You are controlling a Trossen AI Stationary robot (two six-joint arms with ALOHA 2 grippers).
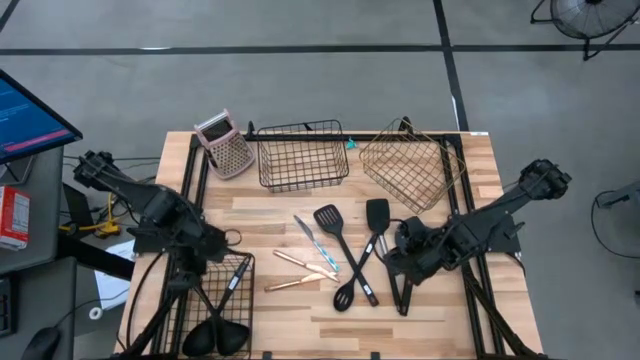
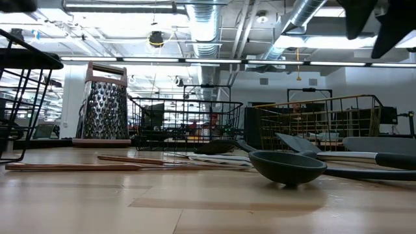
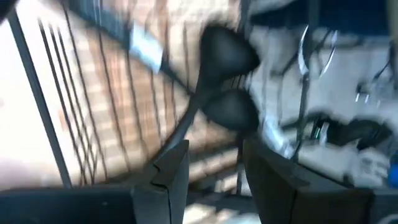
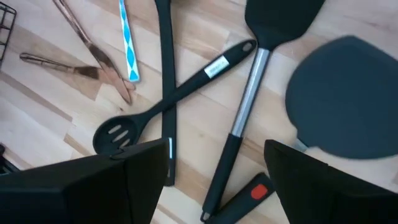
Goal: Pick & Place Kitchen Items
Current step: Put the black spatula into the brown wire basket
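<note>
Several long-handled utensils lie flat mid-table: a black slotted turner, a black spatula with a silver shaft, a slotted spoon, two copper pieces and a silver-teal piece. My right gripper hovers open over them, its fingers on either side of the spatula's handle. A broad dark utensil head lies beside it. My left gripper is open at the front left over a black wire rack. Two black spoon heads lie beyond it. My left gripper stands open. One black spoon's handle runs up to the tip of one finger. I cannot tell whether it touches it.
A metal grater, a black wire basket and a copper wire basket stand along the far edge. Bare wood lies at the table's front middle. A monitor stands off the table's left side.
</note>
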